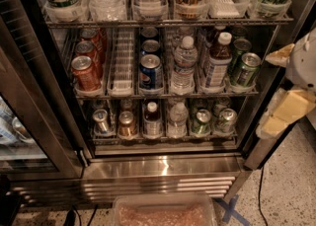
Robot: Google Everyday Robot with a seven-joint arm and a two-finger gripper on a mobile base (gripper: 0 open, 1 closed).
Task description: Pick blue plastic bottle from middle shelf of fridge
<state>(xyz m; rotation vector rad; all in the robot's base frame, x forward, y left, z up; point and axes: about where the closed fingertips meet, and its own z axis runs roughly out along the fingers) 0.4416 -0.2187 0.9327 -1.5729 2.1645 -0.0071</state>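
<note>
The fridge [158, 183] stands open in front of me. Its middle shelf [123, 94] carries lanes of cans and bottles. The blue plastic bottle [216, 67] stands upright at the front of a lane towards the right. It holds dark drink and has a white cap and a pale label. A clear water bottle [184, 67] is on its left and green cans [245, 69] on its right. My gripper [270, 94] is at the right edge, outside the fridge and right of the green cans. Its yellowish fingers [280, 55] are spread apart and hold nothing.
Red cans [85, 72] and blue Pepsi cans [150, 72] fill the shelf's left lanes. Large bottles stand on the rack above and small cans [127, 124] on the rack below. The glass door [29, 101] hangs open at left. A clear bin [163, 212] sits on the floor.
</note>
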